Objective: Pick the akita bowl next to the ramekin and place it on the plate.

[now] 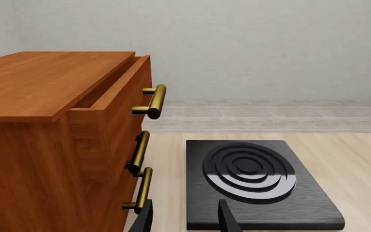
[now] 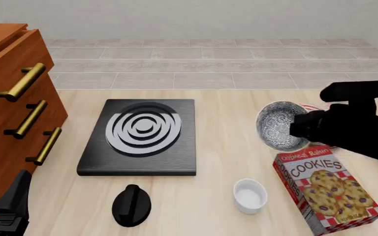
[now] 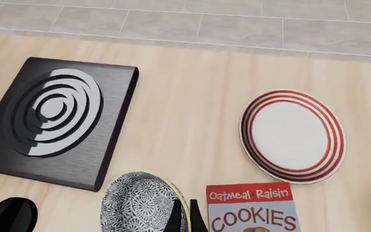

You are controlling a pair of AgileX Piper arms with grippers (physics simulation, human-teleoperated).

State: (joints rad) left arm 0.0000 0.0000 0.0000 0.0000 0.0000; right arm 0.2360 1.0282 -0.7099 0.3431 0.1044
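Visibly two akita bowls [image 2: 279,125], one ramekin [image 2: 250,195] — one plate [image 3: 293,135]

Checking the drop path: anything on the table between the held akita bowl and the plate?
Nothing. In the right wrist view only bare tabletop separates the akita bowl, pinched by the right gripper, from the plate; the cookie box sits beside that stretch.

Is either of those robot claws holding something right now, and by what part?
Yes. The right gripper pinches the akita bowl by its rim, lifted and tilted above the table. The left gripper is open and holds nothing.
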